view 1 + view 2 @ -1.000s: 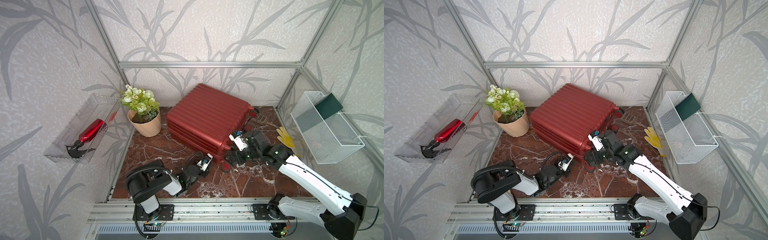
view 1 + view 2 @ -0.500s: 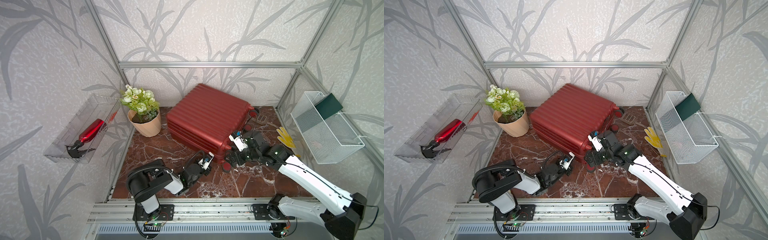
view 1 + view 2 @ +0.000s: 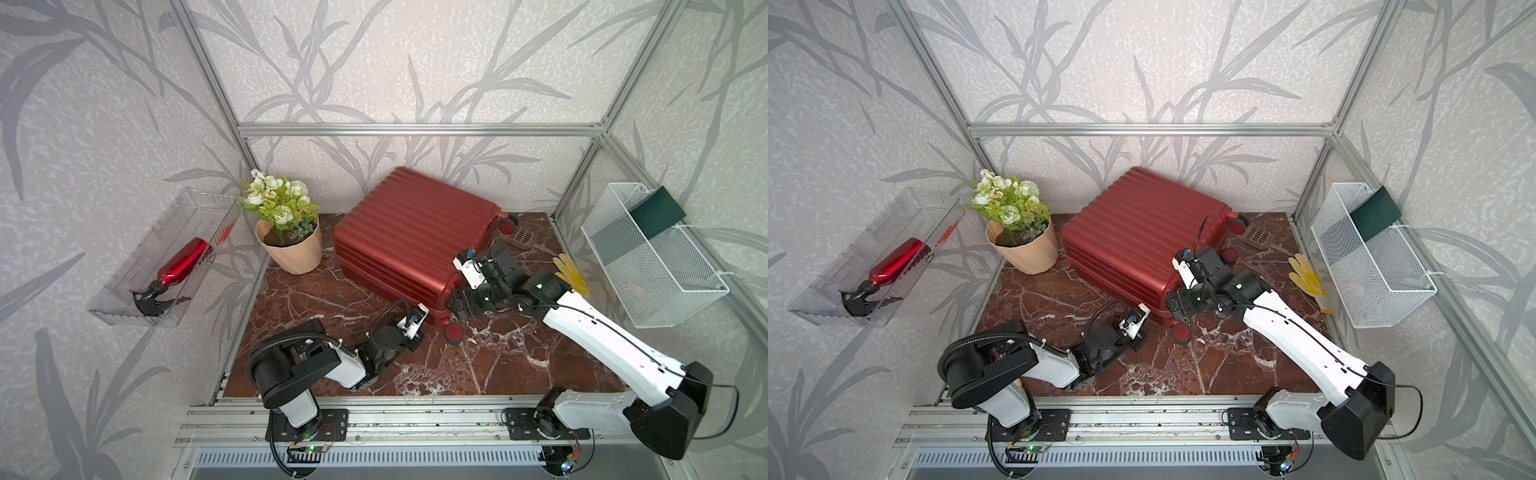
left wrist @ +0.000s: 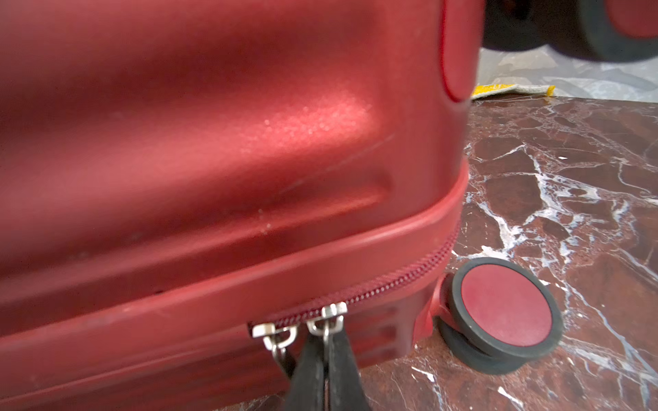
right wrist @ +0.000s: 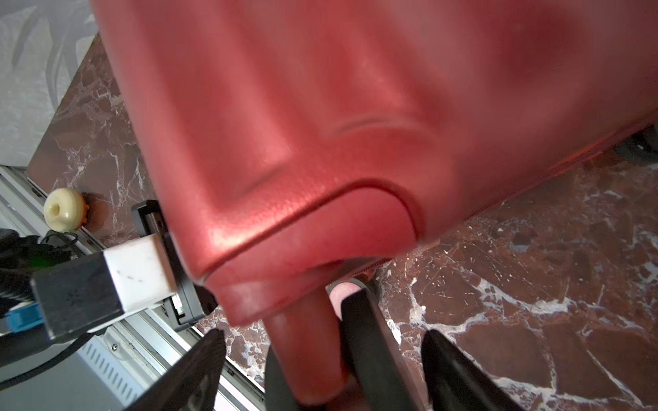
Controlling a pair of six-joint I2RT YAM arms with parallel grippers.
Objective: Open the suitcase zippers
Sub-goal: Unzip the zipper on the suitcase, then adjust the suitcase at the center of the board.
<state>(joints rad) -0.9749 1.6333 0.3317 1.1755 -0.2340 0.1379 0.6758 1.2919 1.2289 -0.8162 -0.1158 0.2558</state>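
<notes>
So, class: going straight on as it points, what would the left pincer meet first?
Almost certainly the dark red ribbed hard-shell suitcase: the left pincer, shut on a small silver zipper pull, points into its zip seam.

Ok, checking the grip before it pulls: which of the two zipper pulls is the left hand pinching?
The pull nearer the wheel; the left hand is shut on it, while the other pull hangs free.

Top views overhead, wrist views near suitcase (image 4: 213, 142)

Bright even light, soft shadows, both wrist views blurred up close, pale sheen on the suitcase (image 4: 306, 117)
</notes>
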